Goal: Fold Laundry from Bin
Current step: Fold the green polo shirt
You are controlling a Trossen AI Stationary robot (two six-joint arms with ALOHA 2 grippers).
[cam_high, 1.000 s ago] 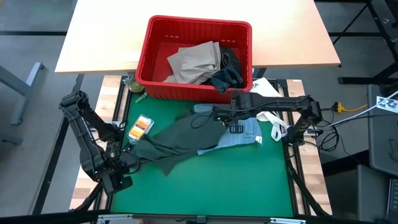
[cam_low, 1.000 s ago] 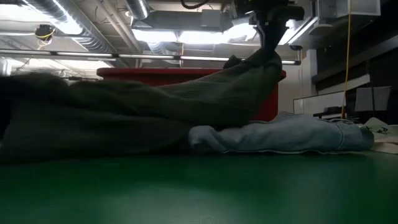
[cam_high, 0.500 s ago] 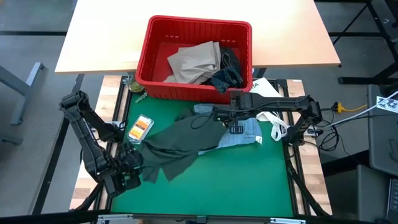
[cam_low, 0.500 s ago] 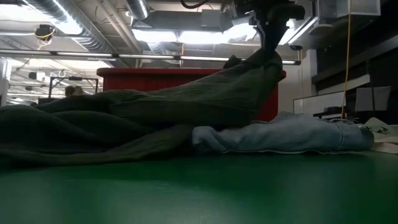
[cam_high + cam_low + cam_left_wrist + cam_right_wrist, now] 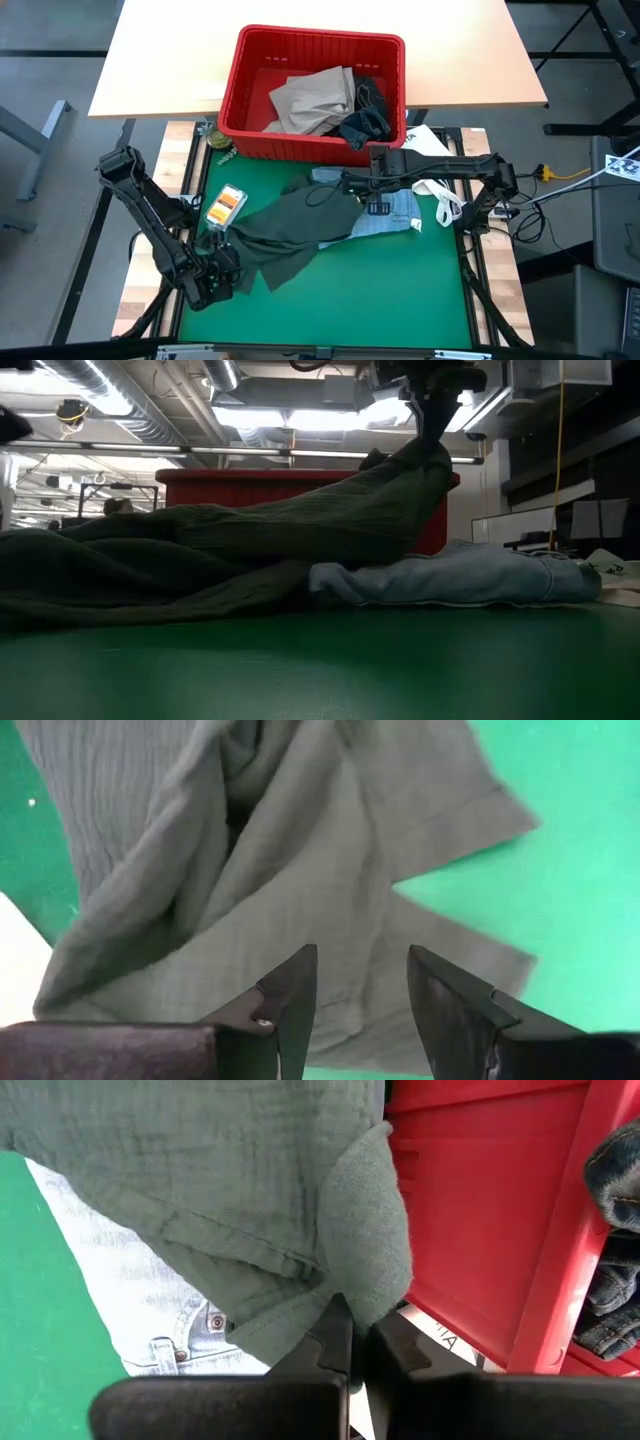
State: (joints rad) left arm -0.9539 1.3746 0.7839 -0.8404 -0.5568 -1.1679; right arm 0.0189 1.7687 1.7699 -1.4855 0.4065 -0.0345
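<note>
right fingers (image 5: 352, 1342) pinch the dark green garment (image 5: 285, 228); no legible writing.

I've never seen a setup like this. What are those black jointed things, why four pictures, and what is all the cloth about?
They are two robot arms at a table with a green mat, each ending in a two-finger gripper. One picture looks straight down, one looks level across the tabletop, and one camera rides on each wrist. The job is folding laundry. The right gripper is shut on a pinch of the dark green garment, lifting that end near the red bin. The left gripper hangs open above the garment's other end, gripping nothing. A light blue garment lies partly under the green one. Tan trousers and dark denim wait in the bin.
</note>
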